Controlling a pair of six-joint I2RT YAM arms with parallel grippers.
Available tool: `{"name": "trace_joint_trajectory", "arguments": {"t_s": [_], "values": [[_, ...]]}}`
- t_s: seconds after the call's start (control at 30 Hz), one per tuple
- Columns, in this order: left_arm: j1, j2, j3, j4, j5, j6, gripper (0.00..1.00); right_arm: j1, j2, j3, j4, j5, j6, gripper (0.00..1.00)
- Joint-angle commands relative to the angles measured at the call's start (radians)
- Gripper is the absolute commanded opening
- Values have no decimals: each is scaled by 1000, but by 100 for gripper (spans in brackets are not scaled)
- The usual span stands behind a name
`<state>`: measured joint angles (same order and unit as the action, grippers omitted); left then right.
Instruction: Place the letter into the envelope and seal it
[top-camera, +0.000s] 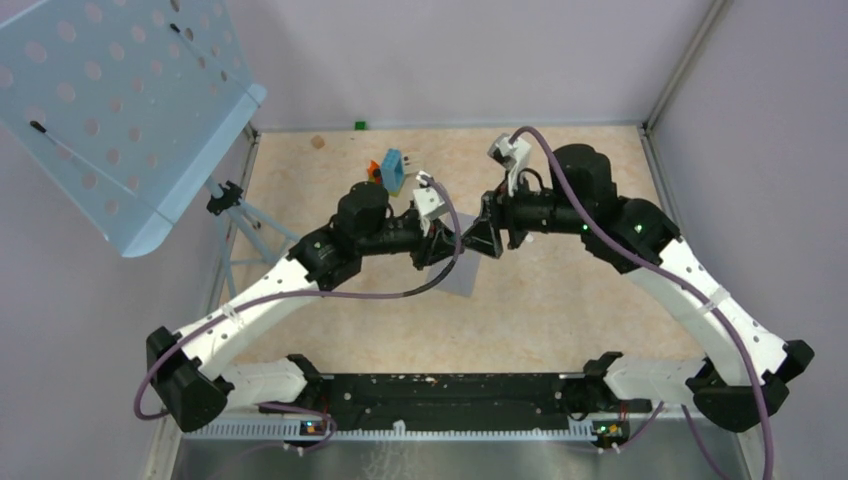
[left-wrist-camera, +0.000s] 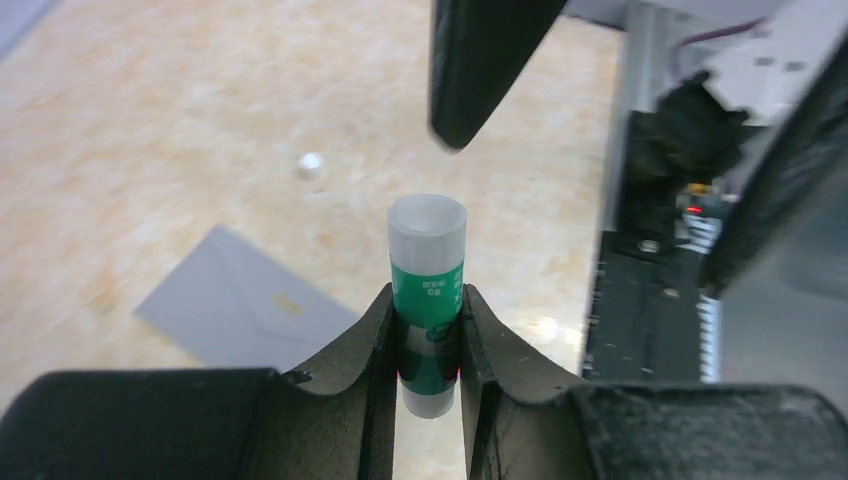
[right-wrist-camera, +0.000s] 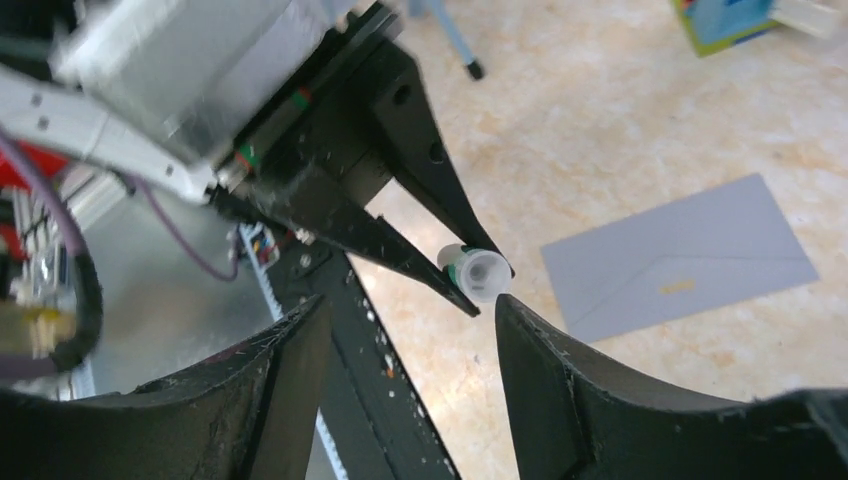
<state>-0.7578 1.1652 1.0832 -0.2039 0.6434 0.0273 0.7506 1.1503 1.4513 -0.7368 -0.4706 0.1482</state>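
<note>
The left tool (left-wrist-camera: 427, 302) is clamping a white glue stick (left-wrist-camera: 427, 240) with a green label, its two fingers pressing on the lower part of the tube and the open end sticking out past the fingertips. The right tool (right-wrist-camera: 408, 310) is facing it tip to tip above the middle of the counter (top-camera: 580, 300). Its jaws are standing apart with nothing between them, one fingertip hanging just beyond the stick's end without touching.

The envelope (top-camera: 462, 275) is lying flat on the counter directly under the two tools, turned askew to the counter's edges, flap seam facing up. From above, its whole near end is showing past the fingers. From the right wrist, all its edges are lying free, with bare surface all around it (right-wrist-camera: 680, 255).

A blue-orange-green block cluster (top-camera: 388, 172) is sitting near the far edge, well apart from the envelope. Open counter is stretching to the right and toward the near edge. A perforated blue panel (top-camera: 110, 110) is leaning over the left side.
</note>
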Motion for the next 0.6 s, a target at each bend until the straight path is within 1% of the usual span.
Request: {"name": "trace_joint_trajectory", "arguments": {"t_s": [0.0,0.03,0.1,0.17,0.23,0.37,0.57], "values": [[-66,-1,-11,32,-482,139,0,7,32,102,9,276,202,61],[-96,-8,-21,52,-553,162,0,7,43,114,-5,325,240,60],[-122,-13,-35,88,-664,196,0,7,60,117,-12,358,314,58],[-137,-19,-47,121,-729,219,0,7,71,113,-10,406,373,55],[-154,-34,-62,164,-779,238,0,7,73,98,8,445,420,54],[-176,-54,-89,197,-813,281,0,7,85,70,70,439,476,50],[-197,-51,-103,239,-812,308,0,19,131,56,113,423,494,44]]}}
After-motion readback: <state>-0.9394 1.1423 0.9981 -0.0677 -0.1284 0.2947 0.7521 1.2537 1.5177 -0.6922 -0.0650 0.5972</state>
